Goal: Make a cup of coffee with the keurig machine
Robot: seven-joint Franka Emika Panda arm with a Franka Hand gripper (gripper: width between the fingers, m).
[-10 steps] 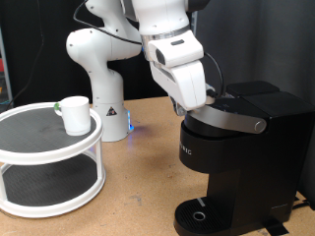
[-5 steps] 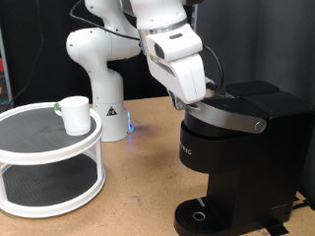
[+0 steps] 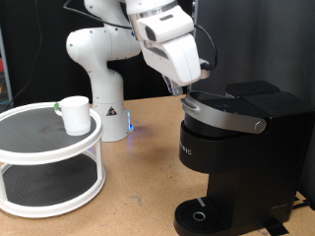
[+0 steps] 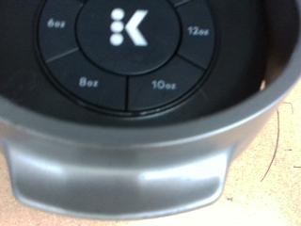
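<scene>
I've got the keurig machine (image 3: pixel 236 147) at the exterior view's right on the tabletop (image 3: pixel 148 187), lid down, grey handle and button panel filling my wrist view. My tool (image 3: pixel 185 91) has just lifted off the lid and hangs above its near edge, so the lid-closing press looks done. Whether its fingers are apart or together, I cannot tell. The cup (image 3: pixel 74 114) sits on the 2-tier white stand (image 3: pixel 49 162), well apart at the left, not under the spout. Open air above the machine; the robot base (image 3: pixel 103 79) stands behind.

Brown tabletop (image 3: pixel 148 167), dark backdrop (image 3: pixel 266 39)
</scene>
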